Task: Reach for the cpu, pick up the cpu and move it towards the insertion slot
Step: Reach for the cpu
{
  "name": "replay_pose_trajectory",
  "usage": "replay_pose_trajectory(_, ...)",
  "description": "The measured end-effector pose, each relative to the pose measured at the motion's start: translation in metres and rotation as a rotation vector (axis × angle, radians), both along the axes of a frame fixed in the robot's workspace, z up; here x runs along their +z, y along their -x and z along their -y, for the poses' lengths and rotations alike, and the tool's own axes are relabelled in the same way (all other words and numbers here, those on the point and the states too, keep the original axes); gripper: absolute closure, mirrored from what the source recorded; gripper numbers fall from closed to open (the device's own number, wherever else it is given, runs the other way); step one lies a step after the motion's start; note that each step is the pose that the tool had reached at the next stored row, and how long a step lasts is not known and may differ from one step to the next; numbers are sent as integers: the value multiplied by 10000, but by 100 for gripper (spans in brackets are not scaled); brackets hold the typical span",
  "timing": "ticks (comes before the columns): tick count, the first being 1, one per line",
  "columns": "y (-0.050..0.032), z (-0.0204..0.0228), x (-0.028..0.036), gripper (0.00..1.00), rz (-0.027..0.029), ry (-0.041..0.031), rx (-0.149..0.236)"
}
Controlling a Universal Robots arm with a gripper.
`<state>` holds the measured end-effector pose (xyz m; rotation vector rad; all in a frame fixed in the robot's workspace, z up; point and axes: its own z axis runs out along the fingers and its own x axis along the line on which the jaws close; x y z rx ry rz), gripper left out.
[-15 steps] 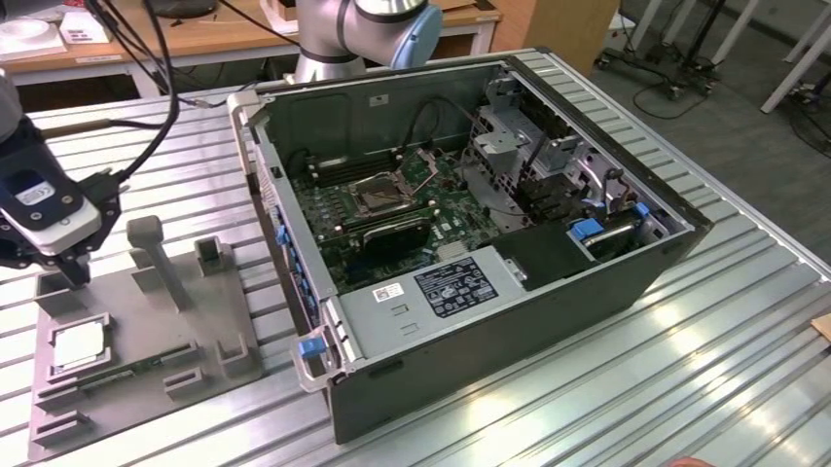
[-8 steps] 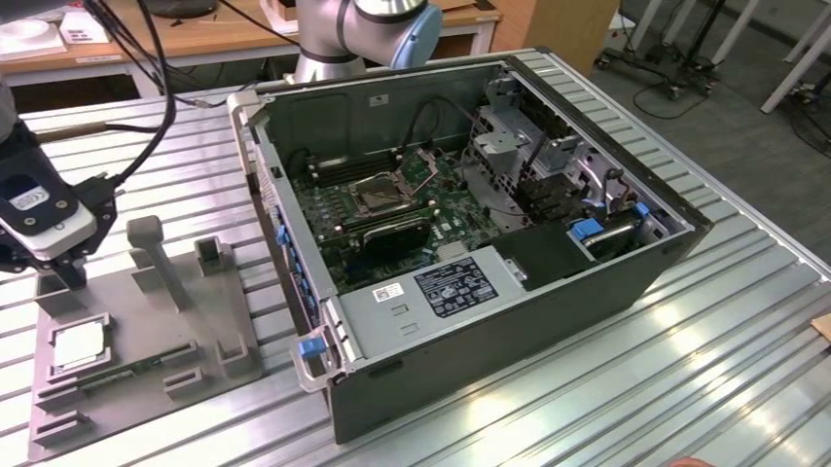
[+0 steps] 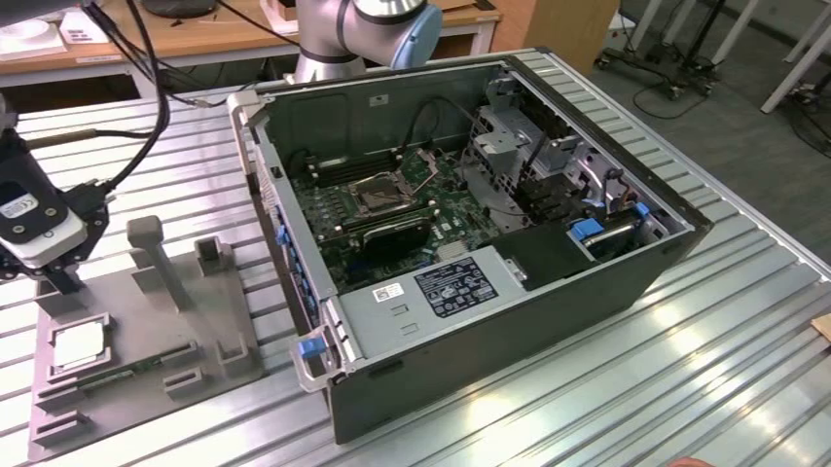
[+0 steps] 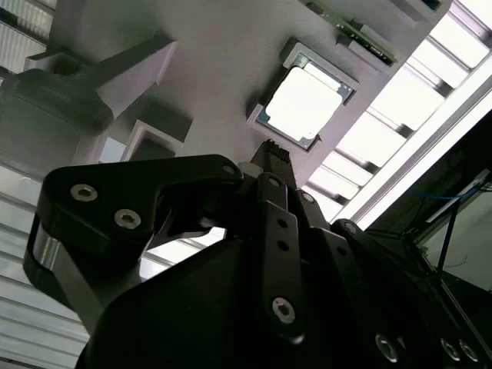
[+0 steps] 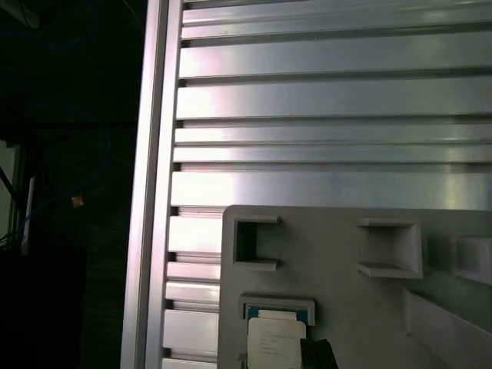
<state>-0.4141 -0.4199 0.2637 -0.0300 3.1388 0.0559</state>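
I am only at the start. The cpu (image 3: 81, 347) lies flat in its square holder on the grey stand (image 3: 143, 336), and it is not picked up yet. My gripper (image 3: 58, 282) hangs over the stand, near the cpu but not touching it. It is closed. The insertion slot (image 3: 384, 193) is well apart, inside the open computer case (image 3: 546, 321). The grab and the carry are both left to do.

High, angled exterior view looks down on the open computer case (image 3: 520, 360) on the slatted table (image 3: 727, 331), with the grey fixture plate (image 3: 117, 311) at the exterior view's left. Both wrist views sit close over that plate, the second looking past the gripper (image 4: 270, 152); all three share the cpu (image 3: 78, 347) (image 4: 304, 104) (image 5: 275, 338)
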Motion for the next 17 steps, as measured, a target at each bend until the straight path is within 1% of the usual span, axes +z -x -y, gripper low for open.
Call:
replay_pose_trajectory(6, 41, 10, -13, 90, 0, 2, 1)
replay_pose_trajectory(17, 48, 15, -19, 90, 1, 3, -1)
